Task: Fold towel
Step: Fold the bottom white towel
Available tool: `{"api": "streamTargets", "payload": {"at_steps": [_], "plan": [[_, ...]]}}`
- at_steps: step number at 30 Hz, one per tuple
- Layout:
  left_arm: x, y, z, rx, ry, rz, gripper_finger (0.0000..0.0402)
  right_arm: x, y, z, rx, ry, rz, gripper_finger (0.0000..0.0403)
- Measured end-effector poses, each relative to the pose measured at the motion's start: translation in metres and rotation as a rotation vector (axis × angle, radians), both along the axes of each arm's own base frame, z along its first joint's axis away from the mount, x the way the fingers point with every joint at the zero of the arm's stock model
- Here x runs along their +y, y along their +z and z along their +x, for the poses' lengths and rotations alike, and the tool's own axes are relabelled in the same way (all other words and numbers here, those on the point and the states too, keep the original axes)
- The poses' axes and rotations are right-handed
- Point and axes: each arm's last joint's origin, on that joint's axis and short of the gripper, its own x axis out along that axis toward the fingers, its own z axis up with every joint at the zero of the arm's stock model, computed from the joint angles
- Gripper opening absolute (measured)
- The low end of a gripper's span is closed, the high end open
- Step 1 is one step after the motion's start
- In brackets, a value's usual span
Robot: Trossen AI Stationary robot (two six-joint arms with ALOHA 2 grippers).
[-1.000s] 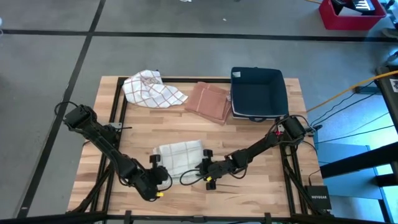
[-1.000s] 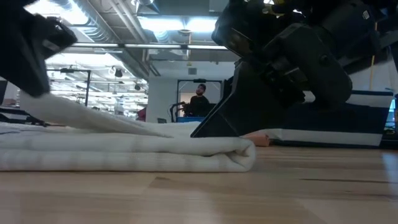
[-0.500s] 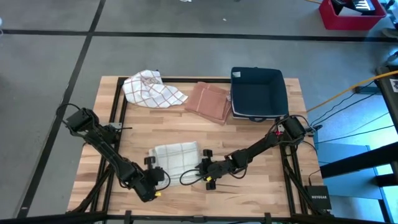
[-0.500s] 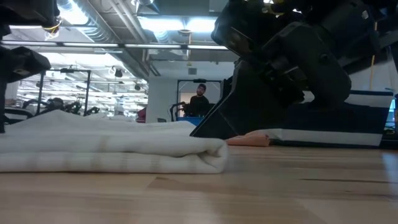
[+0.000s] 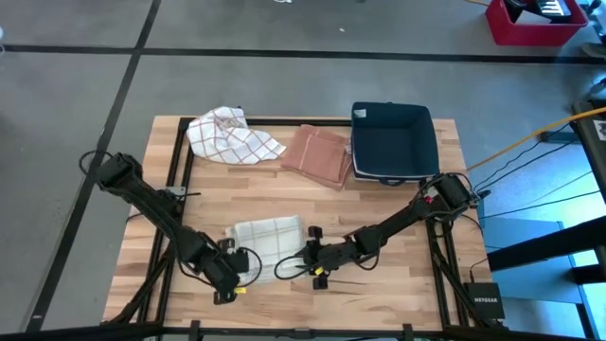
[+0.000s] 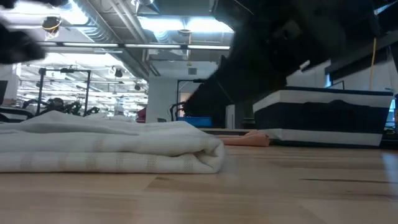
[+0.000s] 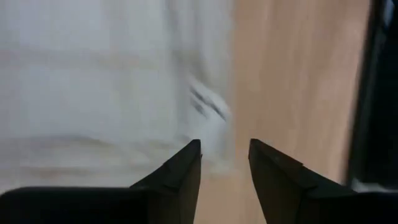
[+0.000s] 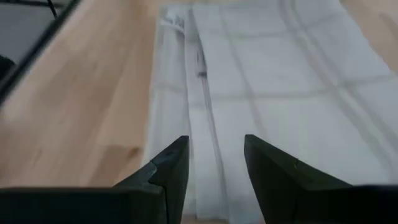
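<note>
Wooden planks made up the table (image 5: 379,218) under my two arms, with grey floor all round it and a lit hall beyond in the low view. At the far left of the table lay a crumpled checked cloth (image 5: 232,134), then a flat pink cloth (image 5: 317,153), then a dark blue bin (image 5: 391,140) towards the far right.

My left gripper (image 5: 234,273) sat near the front edge, just left of the towel (image 5: 268,239). Its fingers (image 7: 180,171) stood apart with a plain gap between them, holding nothing; past them I saw the towel's white edge and bare wood beside it.

The towel lay folded flat on the table, front and centre, between my two grippers. It was white with a faint grid. In the low view it was a thick, layered pad with a rounded fold at its right end (image 6: 211,155).

My right gripper (image 5: 315,258) sat just right of the towel, low over the table. Its fingers (image 8: 168,171) were also parted and empty, pointing along the towel, whose folded edges ran straight ahead of them. Whether the tips touched the fabric I could not tell.
</note>
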Motion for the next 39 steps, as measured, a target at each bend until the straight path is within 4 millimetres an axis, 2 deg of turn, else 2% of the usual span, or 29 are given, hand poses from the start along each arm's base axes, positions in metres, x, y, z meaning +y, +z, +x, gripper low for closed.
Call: {"api": "streamTargets", "payload": {"at_steps": [2,4,6,8,12,19,24,27,29,32,34,37,39], "plan": [[0.005,0.009,-0.001,-0.147,0.018,0.148,0.0129,0.001,0.002,0.003,-0.035,-0.006,0.012,0.0159],[0.012,0.013,0.000,-0.297,0.090,0.377,0.0129,0.004,0.000,0.010,-0.092,-0.012,0.030,0.0159],[0.022,0.012,0.001,-0.375,0.170,0.555,0.0129,0.000,-0.010,0.015,-0.123,-0.029,0.015,0.0159],[0.032,0.005,0.002,-0.374,0.203,0.619,0.0129,-0.005,-0.022,0.019,-0.116,-0.040,0.004,0.0159],[0.047,-0.018,-0.004,-0.272,0.233,0.586,0.0129,-0.014,-0.037,0.019,-0.034,-0.062,-0.019,0.0159],[0.063,-0.062,-0.038,-0.061,0.364,0.449,0.0129,-0.014,-0.042,0.014,0.052,-0.060,-0.058,0.0159],[0.062,-0.071,-0.053,-0.029,0.445,0.390,0.0129,-0.014,-0.042,0.014,0.054,-0.058,-0.058,0.0159],[0.056,-0.059,-0.053,-0.004,0.432,0.349,0.0129,-0.013,-0.040,0.017,0.048,-0.056,-0.054,0.0159],[0.051,-0.041,-0.052,-0.005,0.419,0.319,0.0129,-0.012,-0.037,0.020,0.049,-0.053,-0.058,0.0159],[0.042,-0.004,-0.046,-0.157,0.410,0.236,0.0129,-0.009,-0.028,0.027,0.056,-0.030,-0.074,0.0159],[0.039,0.010,-0.046,-0.263,0.406,0.214,0.0129,-0.005,-0.018,0.034,0.047,-0.018,-0.074,0.0159],[0.037,0.018,-0.045,-0.398,0.404,0.239,0.0129,0.000,0.003,0.049,-0.033,-0.018,-0.044,0.0159],[0.039,0.012,-0.046,-0.469,0.401,0.327,0.0129,0.005,0.013,0.061,-0.138,-0.038,-0.009,0.0159]]}}
